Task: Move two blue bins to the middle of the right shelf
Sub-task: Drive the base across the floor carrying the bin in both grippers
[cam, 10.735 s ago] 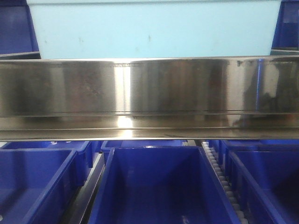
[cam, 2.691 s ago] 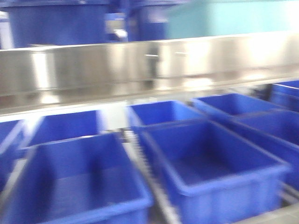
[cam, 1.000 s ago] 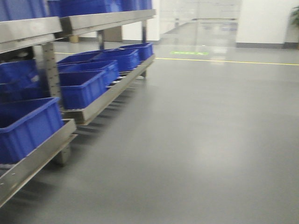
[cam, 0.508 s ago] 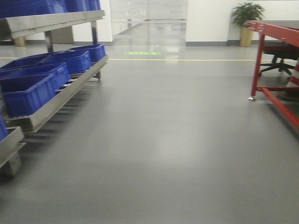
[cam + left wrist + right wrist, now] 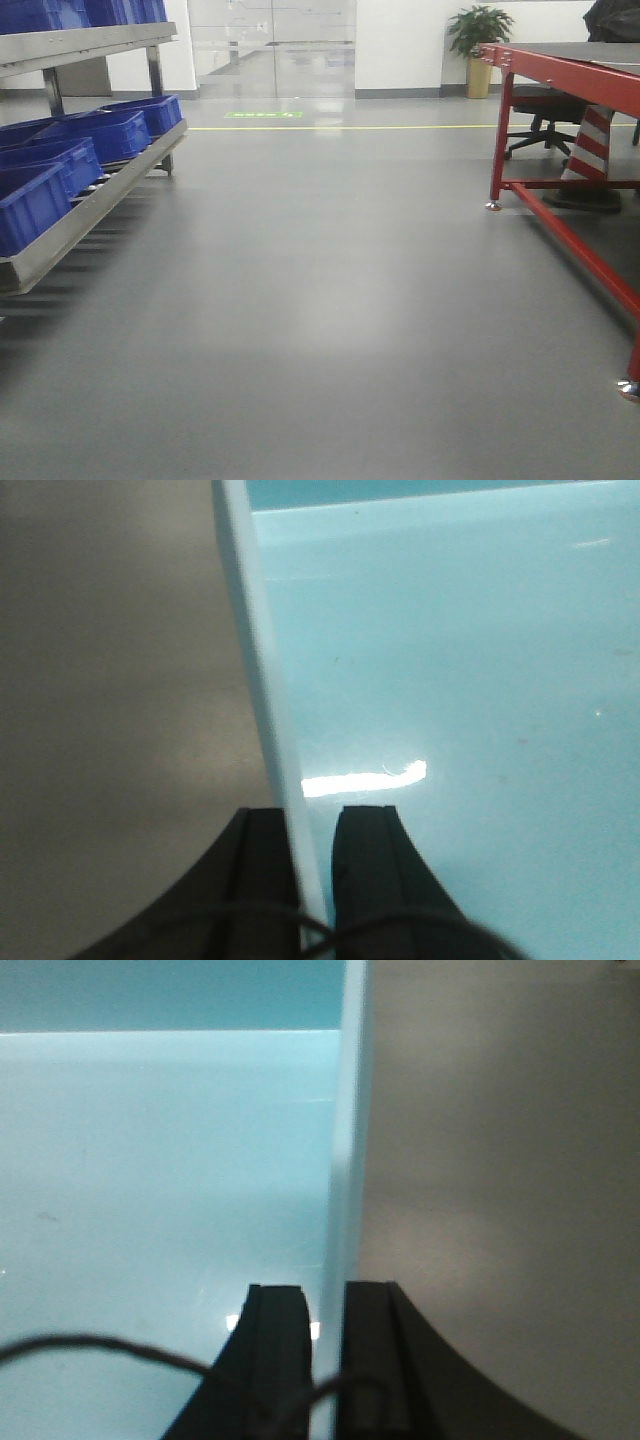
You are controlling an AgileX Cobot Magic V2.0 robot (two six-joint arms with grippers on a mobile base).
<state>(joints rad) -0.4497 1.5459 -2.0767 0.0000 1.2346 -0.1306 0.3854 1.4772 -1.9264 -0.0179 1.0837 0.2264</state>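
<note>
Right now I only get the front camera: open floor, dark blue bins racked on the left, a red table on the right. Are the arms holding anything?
Observer: Yes. In the left wrist view the left gripper is closed on the side wall of a pale blue bin, one finger inside, one outside.
Operator: And the right arm?
Observer: The right gripper pinches the opposite wall the same way.
Operator: Anything inside the bin?
Observer: No, the interior that both wrist views show is bare, only glare.
</note>
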